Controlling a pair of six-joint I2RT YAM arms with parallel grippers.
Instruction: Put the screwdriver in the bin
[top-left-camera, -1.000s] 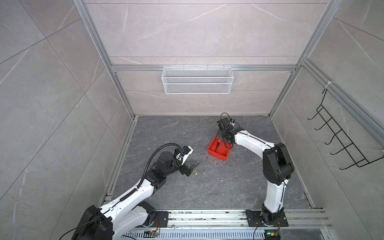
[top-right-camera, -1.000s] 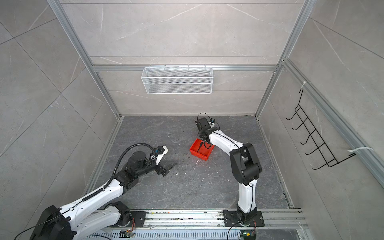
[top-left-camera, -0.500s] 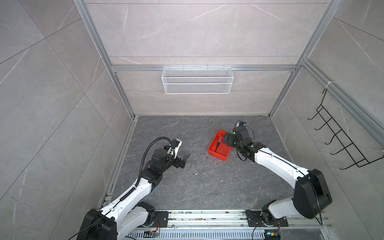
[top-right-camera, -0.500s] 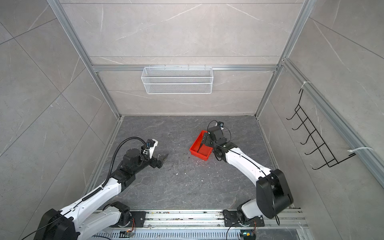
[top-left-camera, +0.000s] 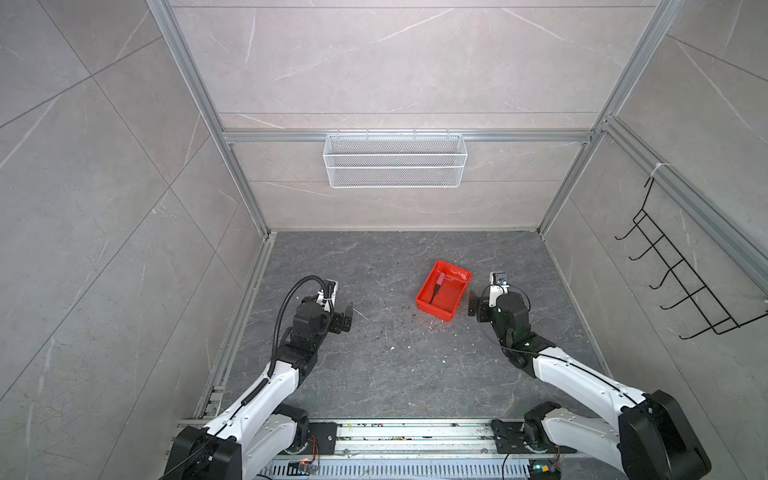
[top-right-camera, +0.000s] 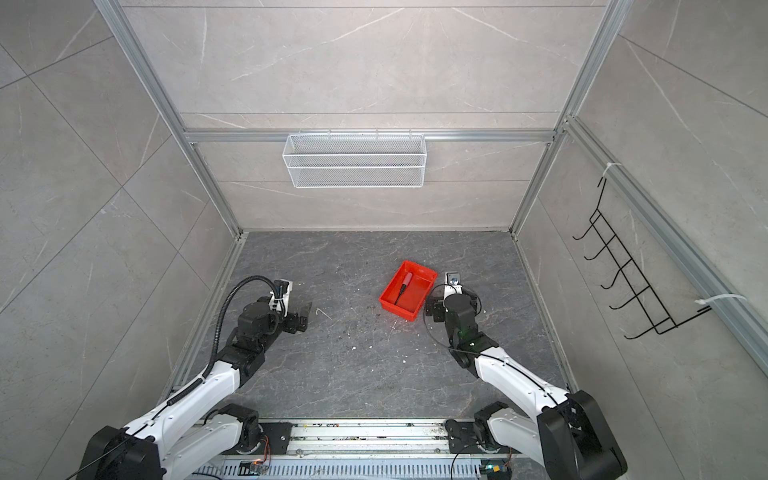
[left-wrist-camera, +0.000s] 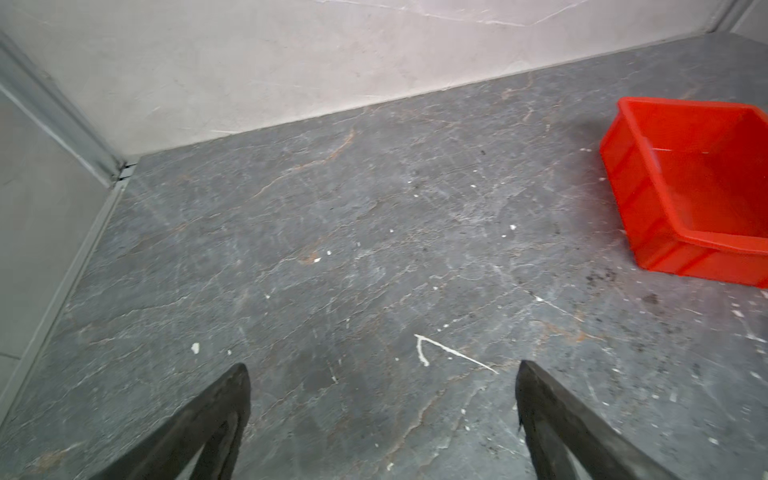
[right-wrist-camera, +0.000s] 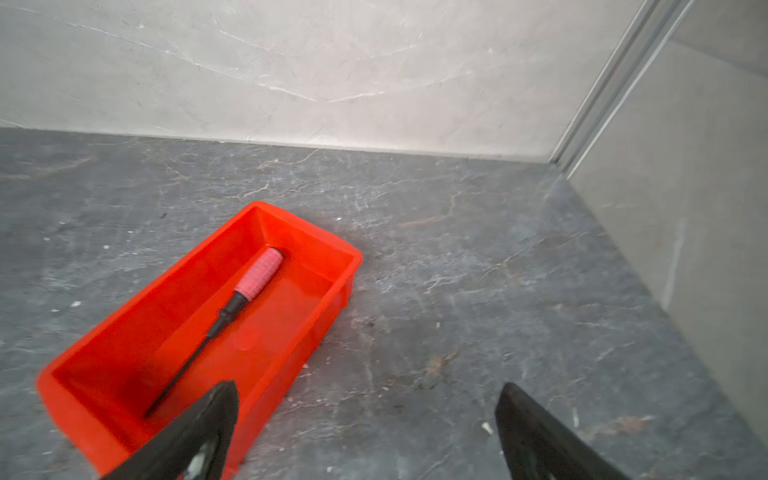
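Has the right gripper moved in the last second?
Yes. The right gripper was over the bin; now it is off its right side, nearer the robot's base.

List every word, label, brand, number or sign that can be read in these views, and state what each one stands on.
None can be read.
The bin and the screwdriver lying in it show no lettering in the right wrist view.
The wire basket on the back wall bears no label in a top view.
The small circuit board at the front edge is too small to tell whether it carries any print.
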